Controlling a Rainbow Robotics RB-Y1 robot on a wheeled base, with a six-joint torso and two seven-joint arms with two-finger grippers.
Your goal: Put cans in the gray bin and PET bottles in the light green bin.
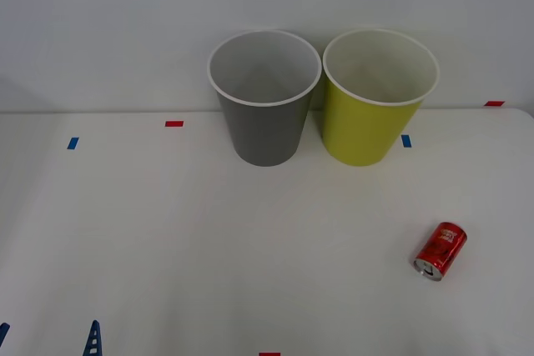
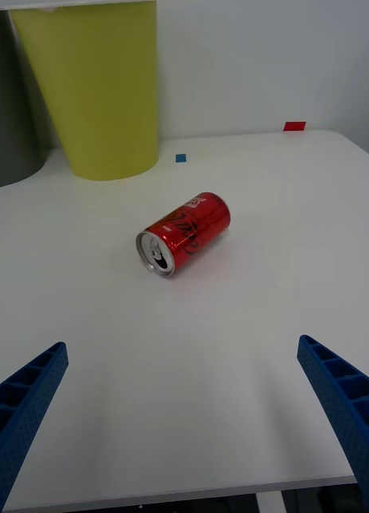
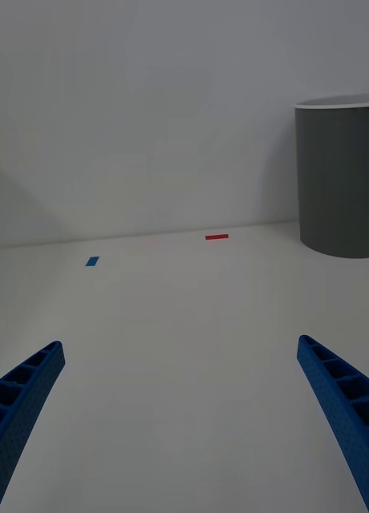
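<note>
A small red can (image 1: 440, 249) lies on its side at the front right of the white table, its silver top facing the robot. In the right wrist view the can (image 2: 184, 234) lies a short way ahead of my right gripper (image 2: 180, 353), which is open and holds nothing. The gray bin (image 1: 264, 97) and the light green bin (image 1: 375, 97) stand upright side by side at the back, gray on the left. My left gripper (image 1: 47, 341) is open and raised at the front left, with the gray bin (image 3: 341, 180) far ahead of it. PET bottles are out of view.
Small red tape marks (image 1: 173, 123) and blue tape marks (image 1: 73, 143) lie flat on the table. A pale wall rises right behind the bins. The table's right edge (image 2: 357, 160) runs well away from the can.
</note>
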